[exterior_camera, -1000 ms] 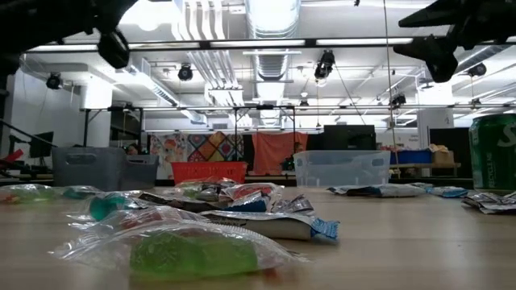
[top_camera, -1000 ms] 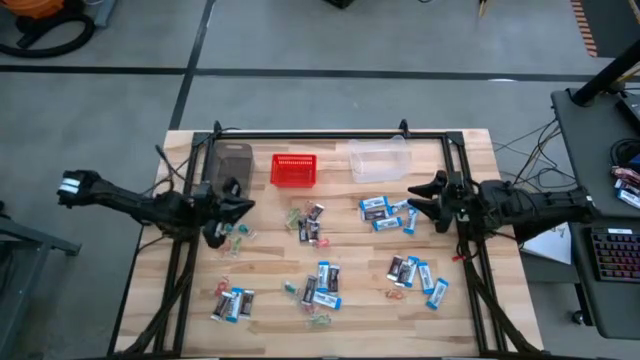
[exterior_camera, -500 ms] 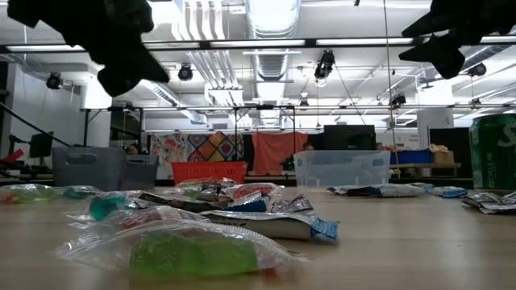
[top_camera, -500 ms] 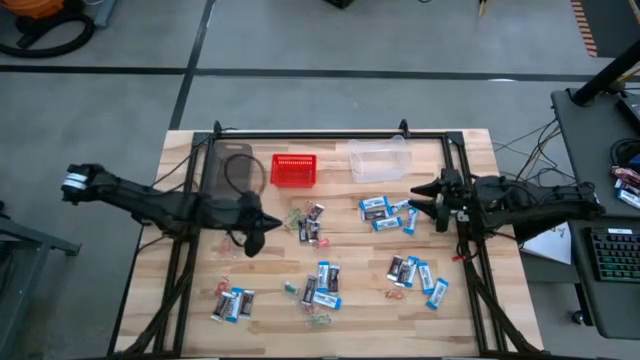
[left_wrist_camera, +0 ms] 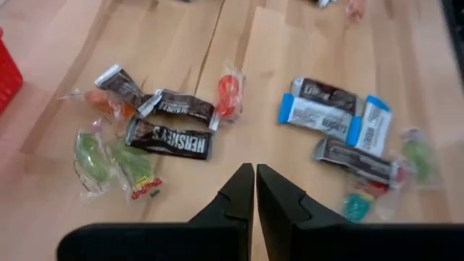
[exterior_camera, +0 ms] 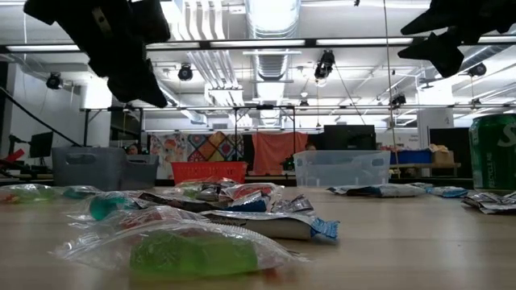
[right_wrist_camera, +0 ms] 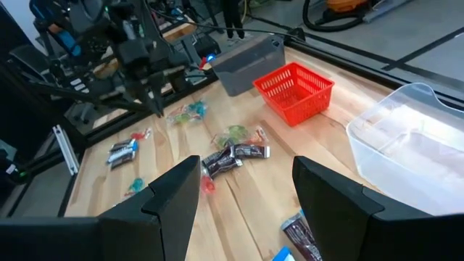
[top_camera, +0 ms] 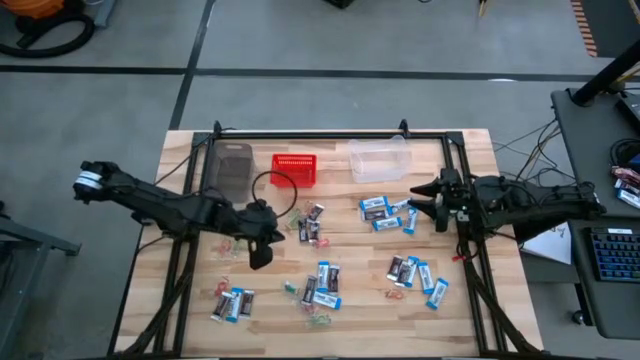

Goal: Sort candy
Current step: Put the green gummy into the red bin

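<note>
Nearest the low camera, a green sweet (exterior_camera: 193, 254) in clear wrap is seen lying on the wooden table (top_camera: 360, 325), with more candy (exterior_camera: 242, 205) heaped just behind it and a green can (exterior_camera: 493, 161) at the 3 o'clock edge of that view. From above, the candy is spread in loose groups: blue-and-white packets with dark bars (top_camera: 232, 303) at about 7 o'clock from the table's middle, another group (top_camera: 322, 285) at 6 o'clock, a third (top_camera: 415, 275) at 4 o'clock, a cluster (top_camera: 385, 212) at 2 o'clock, and a small mixed pile (top_camera: 307, 222) near the middle. The left gripper (top_camera: 260, 257) is held above bare wood at 8 o'clock from that middle pile, its fingers (left_wrist_camera: 243, 192) pressed together with nothing between them; in the left wrist view two dark bars (left_wrist_camera: 169, 138) and a red sweet (left_wrist_camera: 228, 94) lie just beyond the fingertips. The right gripper (top_camera: 412, 195) is hung over the 2 o'clock cluster, its fingers (right_wrist_camera: 174, 192) half open and holding nothing. At the far edge, three containers are lined up: a grey bin (top_camera: 228, 165) at 11 o'clock, a red basket (top_camera: 294, 170) beside it, and a clear bin (top_camera: 378, 160) at 1 o'clock
</note>
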### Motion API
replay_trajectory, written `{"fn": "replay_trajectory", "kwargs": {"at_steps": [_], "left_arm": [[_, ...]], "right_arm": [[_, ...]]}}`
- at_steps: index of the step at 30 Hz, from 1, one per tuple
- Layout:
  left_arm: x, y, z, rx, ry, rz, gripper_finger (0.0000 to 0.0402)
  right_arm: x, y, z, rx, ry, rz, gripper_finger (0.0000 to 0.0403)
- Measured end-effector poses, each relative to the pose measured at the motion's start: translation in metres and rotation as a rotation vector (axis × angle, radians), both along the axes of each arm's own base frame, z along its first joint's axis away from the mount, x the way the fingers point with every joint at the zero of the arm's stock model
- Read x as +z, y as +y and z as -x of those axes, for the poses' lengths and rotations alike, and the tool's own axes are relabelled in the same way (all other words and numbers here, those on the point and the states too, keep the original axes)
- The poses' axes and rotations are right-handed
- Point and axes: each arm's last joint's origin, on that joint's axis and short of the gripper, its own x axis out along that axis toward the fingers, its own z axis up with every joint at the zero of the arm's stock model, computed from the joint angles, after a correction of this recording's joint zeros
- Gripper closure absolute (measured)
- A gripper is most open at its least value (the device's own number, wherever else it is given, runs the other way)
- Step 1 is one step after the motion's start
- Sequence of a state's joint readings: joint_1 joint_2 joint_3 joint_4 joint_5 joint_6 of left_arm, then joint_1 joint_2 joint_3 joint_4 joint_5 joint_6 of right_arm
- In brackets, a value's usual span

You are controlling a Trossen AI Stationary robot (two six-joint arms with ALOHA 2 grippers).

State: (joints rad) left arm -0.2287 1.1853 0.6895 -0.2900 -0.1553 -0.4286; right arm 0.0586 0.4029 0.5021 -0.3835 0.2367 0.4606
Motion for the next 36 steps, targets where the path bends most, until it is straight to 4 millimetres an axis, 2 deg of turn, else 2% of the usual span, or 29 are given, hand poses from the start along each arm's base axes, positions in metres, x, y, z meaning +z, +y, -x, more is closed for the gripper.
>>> {"fn": "replay_trajectory", "kwargs": {"at_steps": [4,8,13,17,21,30,36], "left_arm": [[-0.013,-0.001,-0.009,0.009,0.061,-0.033,0.0370],[-0.028,-0.003,-0.020,-0.004,0.129,-0.093,0.0318],[-0.045,0.000,-0.035,0.092,0.184,-0.241,0.0244],[-0.063,0.004,-0.042,0.135,0.249,-0.289,0.0215],[-0.076,0.011,-0.046,0.182,0.288,-0.320,0.0216],[-0.092,0.016,-0.052,0.200,0.326,-0.322,0.0250],[-0.094,0.015,-0.053,0.198,0.327,-0.284,0.0308]], "right_arm": [[0.002,0.000,0.001,0.000,-0.008,0.000,0.0188],[0.004,0.000,0.001,0.001,-0.015,-0.001,0.0188],[0.004,0.000,0.001,0.007,-0.013,-0.003,0.0188],[0.002,0.000,0.001,0.017,-0.002,-0.005,0.0188],[0.002,0.001,0.001,0.033,-0.001,-0.010,0.0188],[0.002,0.001,0.000,0.033,-0.001,-0.010,0.0188],[0.001,0.001,0.000,0.033,-0.001,-0.010,0.0188]]}}
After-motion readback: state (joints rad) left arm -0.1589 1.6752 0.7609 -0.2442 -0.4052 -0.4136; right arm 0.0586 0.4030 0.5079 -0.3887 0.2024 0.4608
